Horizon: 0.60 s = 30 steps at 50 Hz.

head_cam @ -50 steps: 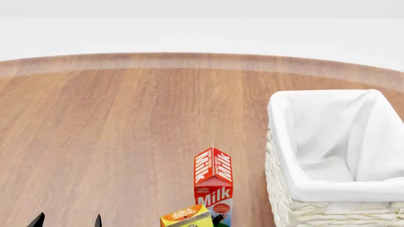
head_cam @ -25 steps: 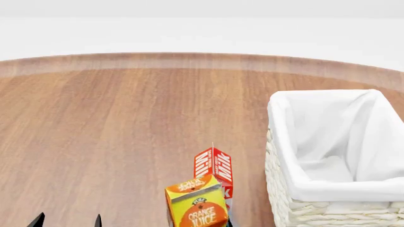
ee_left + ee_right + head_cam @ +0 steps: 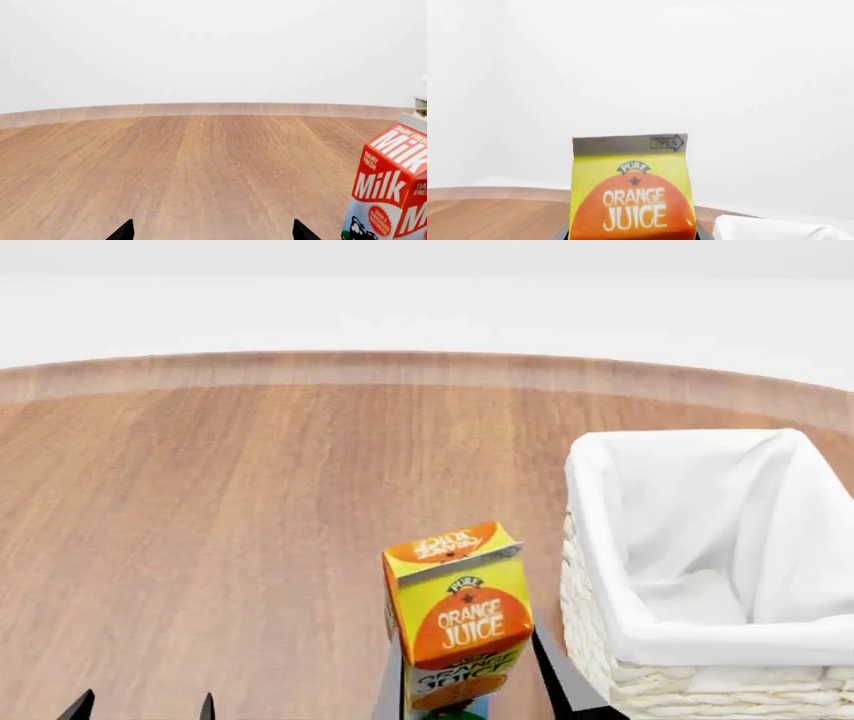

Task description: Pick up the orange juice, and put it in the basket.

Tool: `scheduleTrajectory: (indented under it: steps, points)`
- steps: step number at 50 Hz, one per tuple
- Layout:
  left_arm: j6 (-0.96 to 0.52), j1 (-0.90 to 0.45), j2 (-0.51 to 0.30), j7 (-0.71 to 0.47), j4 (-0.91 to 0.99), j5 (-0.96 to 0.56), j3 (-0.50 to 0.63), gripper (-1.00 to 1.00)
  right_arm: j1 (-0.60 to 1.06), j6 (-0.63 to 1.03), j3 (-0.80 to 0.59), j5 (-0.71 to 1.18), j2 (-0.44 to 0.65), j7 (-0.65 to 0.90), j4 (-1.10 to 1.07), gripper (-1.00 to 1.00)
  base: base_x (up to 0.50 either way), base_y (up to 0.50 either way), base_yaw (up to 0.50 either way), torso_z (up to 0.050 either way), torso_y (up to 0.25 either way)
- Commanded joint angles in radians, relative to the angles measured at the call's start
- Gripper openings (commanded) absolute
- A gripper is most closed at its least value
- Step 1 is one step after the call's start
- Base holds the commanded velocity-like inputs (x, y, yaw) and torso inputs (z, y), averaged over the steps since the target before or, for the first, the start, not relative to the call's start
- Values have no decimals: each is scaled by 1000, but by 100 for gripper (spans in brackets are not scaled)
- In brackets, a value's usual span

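The orange juice (image 3: 458, 612), a yellow gable-top carton with an orange circle, is held upright above the wooden table, just left of the basket (image 3: 607, 540). My right gripper (image 3: 467, 675) is shut on its lower part, with dark fingers (image 3: 554, 675) on both sides. In the right wrist view the orange juice (image 3: 632, 190) fills the middle, and the basket's white cloth (image 3: 774, 230) shows beside it. My left gripper (image 3: 144, 707) is open and empty at the near left, and in the left wrist view (image 3: 212, 232) its tips stand wide apart.
The red-and-white milk carton (image 3: 393, 192) stands on the table (image 3: 240, 500), to the right of my left gripper. In the head view it is hidden behind the orange juice. The round table's far edge (image 3: 427, 365) curves across the back.
The orange juice has risen in my right gripper from the view's bottom edge and now covers the milk carton. The left gripper has not moved.
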Motion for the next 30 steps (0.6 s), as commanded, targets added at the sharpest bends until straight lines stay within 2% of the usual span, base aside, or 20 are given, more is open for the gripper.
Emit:
scheduleTrajectory:
  steps: [1,4,11,18,30]
  points:
    - [1,-1,-3,-3,0,-3,4,100,82,143,60,13,4,15,-126,-100,0,0,0,0,0]
    - [2,-1,-3,-4,-1,-3,5,100,122,187,93,64,13,39,-151,-100,0,0,0,0,0]
    - [2,-2,-5,-6,-1,-5,7,100,271,139,15,317,222,322,-151,-100,0,0,0,0,1]
    - [3,-2,-6,-8,-1,-6,9,100,403,81,-42,482,361,500,-151,-100,0,0,0,2,0]
    - [4,-3,-9,-11,-1,-9,12,100,508,50,-6,623,449,590,-139,-100,0,0,0,0,1]
